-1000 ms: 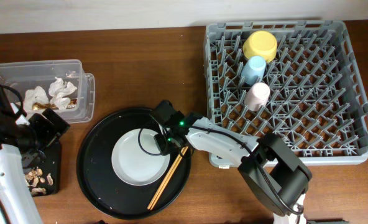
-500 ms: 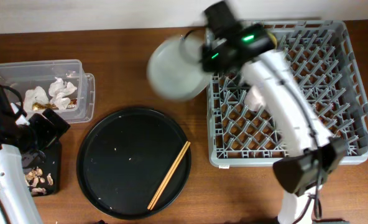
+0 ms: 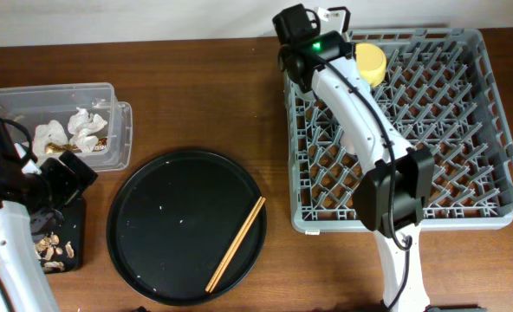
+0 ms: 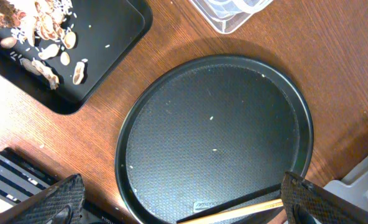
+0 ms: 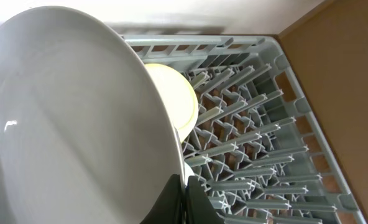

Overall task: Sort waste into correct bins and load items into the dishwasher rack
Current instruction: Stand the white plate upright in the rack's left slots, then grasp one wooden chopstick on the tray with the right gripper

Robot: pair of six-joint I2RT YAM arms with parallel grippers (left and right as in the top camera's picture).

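My right gripper (image 5: pixel 184 185) is shut on the rim of the pale grey plate (image 5: pixel 72 118), which it holds on edge over the far left corner of the grey dishwasher rack (image 3: pixel 447 130). The yellow bowl (image 3: pixel 371 59) lies in the rack just right of the plate. The arm hides the cups. The wooden chopsticks (image 3: pixel 237 244) rest on the round black tray (image 3: pixel 178 217). My left gripper (image 4: pixel 185 206) is open left of the tray, holding nothing. Tissues (image 3: pixel 81 126) lie in the clear container (image 3: pixel 14 102). Food scraps (image 4: pixel 44 53) lie in the black box (image 4: pixel 119 34).
The clear container's lid (image 3: pixel 123 134) leans at its right side. The right arm (image 3: pixel 360 113) stretches across the rack's left columns. Bare wooden table (image 3: pixel 204 95) lies between the container, the tray and the rack.
The right gripper closed on the plate, lifted it off the black tray and carried it to the rack's far left corner. The left arm stayed still.
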